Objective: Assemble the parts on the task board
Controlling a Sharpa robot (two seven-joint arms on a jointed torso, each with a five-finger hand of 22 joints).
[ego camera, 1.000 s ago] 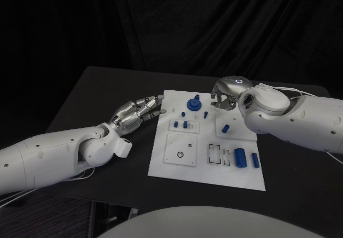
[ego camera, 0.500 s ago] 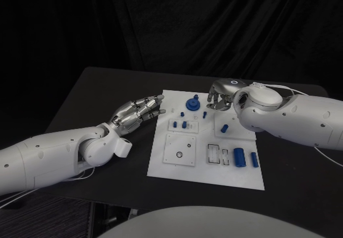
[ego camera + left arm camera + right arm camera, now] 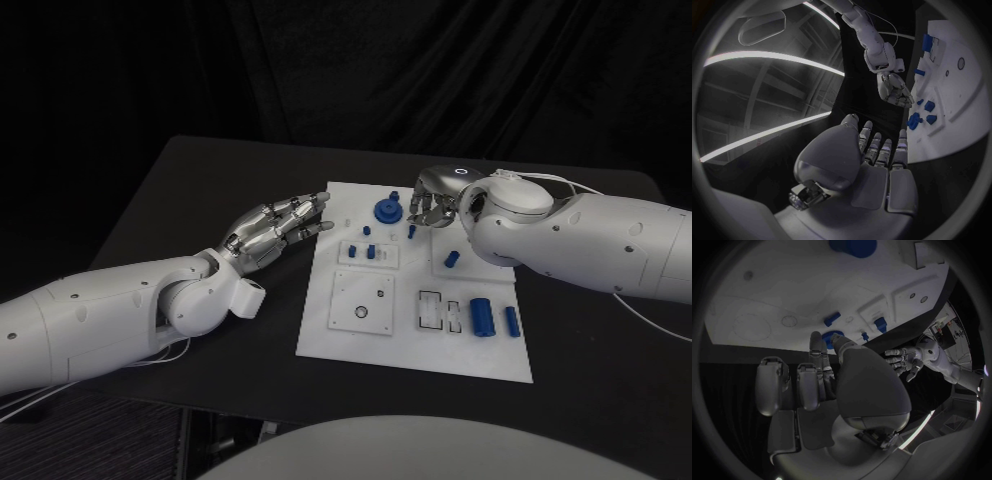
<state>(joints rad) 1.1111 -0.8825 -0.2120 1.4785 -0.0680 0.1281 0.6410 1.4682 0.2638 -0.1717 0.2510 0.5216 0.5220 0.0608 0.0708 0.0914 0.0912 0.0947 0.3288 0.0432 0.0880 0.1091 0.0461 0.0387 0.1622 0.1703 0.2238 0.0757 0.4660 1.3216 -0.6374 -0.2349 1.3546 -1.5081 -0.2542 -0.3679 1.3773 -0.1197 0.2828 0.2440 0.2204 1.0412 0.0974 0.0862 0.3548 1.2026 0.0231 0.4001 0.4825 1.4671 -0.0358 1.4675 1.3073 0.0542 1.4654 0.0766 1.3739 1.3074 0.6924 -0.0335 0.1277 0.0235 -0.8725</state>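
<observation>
Right hand (image 3: 436, 203) over board's (image 3: 378, 345) far edge by blue gear (image 3: 389, 211), fingers curled, grip unclear. Left hand (image 3: 274, 228) spread, empty. Gear probably light, rigid, slick; best pinched by rim.

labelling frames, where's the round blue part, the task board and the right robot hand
round blue part (image 3: 389, 211), head view, its top face
task board (image 3: 411, 349), head view, bare near edge
right robot hand (image 3: 433, 206), head view, back of the fingers

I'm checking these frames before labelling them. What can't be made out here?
- Head view: the right hand hangs over the white task board's far edge; whether its fingers touch a part is hidden by the hand itself.
- Head view: the small blue pegs are too small to tell their shapes.
- Right wrist view: the palm hides the fingertips.
</observation>
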